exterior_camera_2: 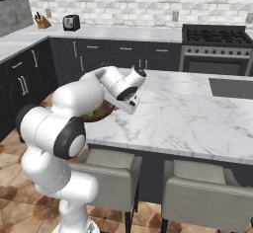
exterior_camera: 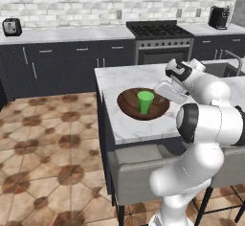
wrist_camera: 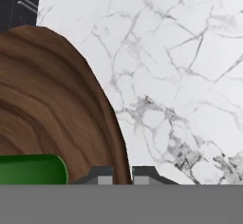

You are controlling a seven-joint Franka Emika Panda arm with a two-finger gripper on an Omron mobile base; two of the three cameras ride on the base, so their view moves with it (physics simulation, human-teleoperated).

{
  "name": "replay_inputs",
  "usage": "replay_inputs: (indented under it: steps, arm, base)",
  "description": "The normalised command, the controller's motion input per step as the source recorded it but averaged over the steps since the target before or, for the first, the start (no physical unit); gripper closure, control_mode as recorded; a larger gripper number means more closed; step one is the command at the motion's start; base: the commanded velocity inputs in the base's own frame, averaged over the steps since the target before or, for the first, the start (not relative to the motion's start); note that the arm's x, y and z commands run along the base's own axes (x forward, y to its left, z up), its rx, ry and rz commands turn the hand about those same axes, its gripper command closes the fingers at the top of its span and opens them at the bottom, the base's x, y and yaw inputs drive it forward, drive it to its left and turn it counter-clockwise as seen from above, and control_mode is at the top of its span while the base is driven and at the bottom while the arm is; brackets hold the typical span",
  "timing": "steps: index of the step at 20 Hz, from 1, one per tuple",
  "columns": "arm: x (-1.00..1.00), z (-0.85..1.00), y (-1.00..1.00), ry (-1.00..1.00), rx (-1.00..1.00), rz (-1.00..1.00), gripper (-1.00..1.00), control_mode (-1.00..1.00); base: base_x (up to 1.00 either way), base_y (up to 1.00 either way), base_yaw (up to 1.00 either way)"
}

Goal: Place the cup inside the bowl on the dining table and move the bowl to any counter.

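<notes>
The island bench (exterior_camera: 143, 74) carries the bowl (exterior_camera: 129, 106) near its front left corner, with the cup (exterior_camera: 145, 101) standing upright inside it. The hand (wrist_camera: 122, 174) is narrowed onto the bowl's right rim, one finger either side of the wall. The wooden bowl looks stiff, fairly light and not fragile; its thin rim is the natural hold, though gripped at one edge it will likely tip, and the loose, smooth cup could slide or topple. A stool (exterior_camera: 139, 172) sits below the front edge; the far bench (exterior_camera: 62, 34) holds a toaster (exterior_camera: 11, 27).
</notes>
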Motion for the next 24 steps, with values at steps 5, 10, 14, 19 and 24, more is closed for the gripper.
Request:
replay_inputs:
  steps: [5, 10, 14, 19, 24]
  arm:
    - [-0.14, 0.28, -0.22, 0.0, 0.15, -0.03, 1.0, -1.0]
    - [-0.22, 0.27, -0.23, 0.0, 0.07, -0.07, 1.0, -1.0]
    - [-0.29, 0.26, -0.11, 0.0, 0.0, -0.06, 1.0, -1.0]
    - [-0.33, 0.29, -0.08, 0.0, -0.01, -0.05, 1.0, -1.0]
    - [-0.45, 0.27, -0.14, 0.0, 0.0, -0.06, 1.0, -1.0]
  base:
    - [0.0, 0.0, 0.0]
    - [0.0, 0.0, 0.0]
    - [0.0, 0.0, 0.0]
    - [0.0, 0.0, 0.0]
    - [0.0, 0.0, 0.0]
